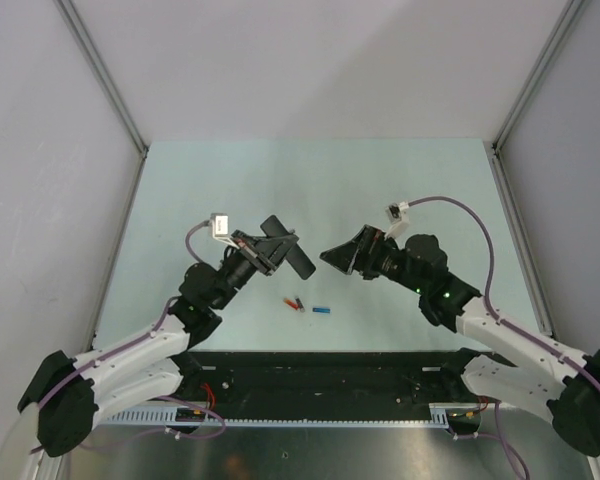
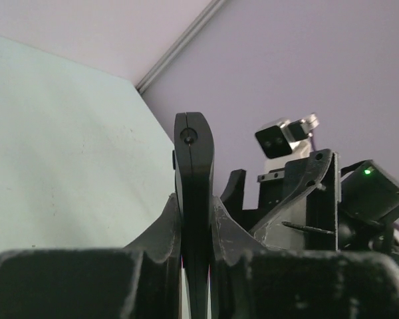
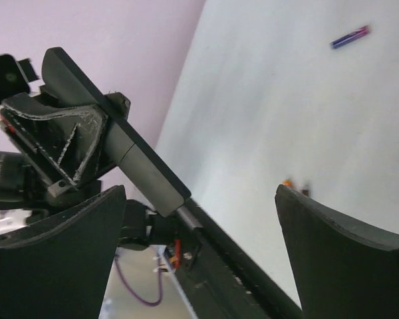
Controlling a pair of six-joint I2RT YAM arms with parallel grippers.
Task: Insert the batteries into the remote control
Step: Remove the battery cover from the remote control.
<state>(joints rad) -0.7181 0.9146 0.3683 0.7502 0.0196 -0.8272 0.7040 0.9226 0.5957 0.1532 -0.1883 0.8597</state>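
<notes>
A: Where's the remote (image 1: 300, 262)?

B: Above the table (image 1: 230, 180), clamped edge-on in the left gripper (image 1: 270, 248). The right gripper (image 1: 342, 255) gapes wide and empty, facing it.

A: How will it handle?

B: Light, stiff, slick plastic, I'd judge. Grip the long edges.

A: Count?

B: One remote. One blue battery (image 1: 322, 310) and one red-orange battery (image 1: 291, 301) lie on the table. There may be a third beside the red-orange; I can't tell. They look likely to roll, so pinch mid-body.

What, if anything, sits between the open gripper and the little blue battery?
Nothing visible. The slim blue cylindrical battery lies on the pale green table, apart from the red-orange battery, with the open right gripper raised.
</notes>
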